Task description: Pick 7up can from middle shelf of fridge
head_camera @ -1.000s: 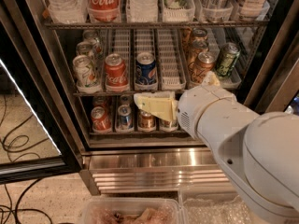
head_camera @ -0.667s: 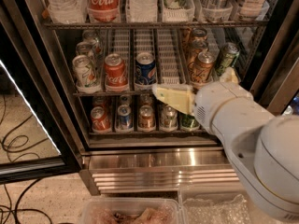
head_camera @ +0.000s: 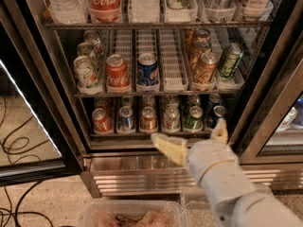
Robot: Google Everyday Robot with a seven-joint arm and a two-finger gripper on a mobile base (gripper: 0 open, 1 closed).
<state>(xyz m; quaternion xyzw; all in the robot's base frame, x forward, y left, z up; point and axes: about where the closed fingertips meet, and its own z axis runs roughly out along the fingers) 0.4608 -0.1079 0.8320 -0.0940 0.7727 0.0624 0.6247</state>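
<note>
**A:** Entry one, the 7up can. Where is it?

**B:** 7up can (head_camera: 86, 73): upright at the front of the leftmost lane of the middle shelf (head_camera: 174, 65) in the fridge (head_camera: 142, 174), against the lane's curved stop. Similar pale cans stand in line behind it.

**A:** Its neighbours along that shelf?

**B:** A red cola can (head_camera: 117, 71) in the next lane to the right, then a blue can (head_camera: 148, 70), a bare white lane, copper-coloured cans (head_camera: 205, 67) and a dark green can (head_camera: 230, 60) at the right end.

**A:** Entry two, the gripper?

**B:** Gripper (head_camera: 194, 141): low, in front of the bottom shelf's front edge, right of centre. It is below the middle shelf and well apart from the 7up can. The fingers (head_camera: 168, 148) are spread wide, one pointing left and one pointing up, holding nothing.

**A:** Anything else to list?

**B:** A row of cans (head_camera: 147, 118) on the bottom shelf, a clear plastic tub (head_camera: 132, 212) below the fridge's base panel, and cables (head_camera: 14, 145) on the floor to the left.
</note>
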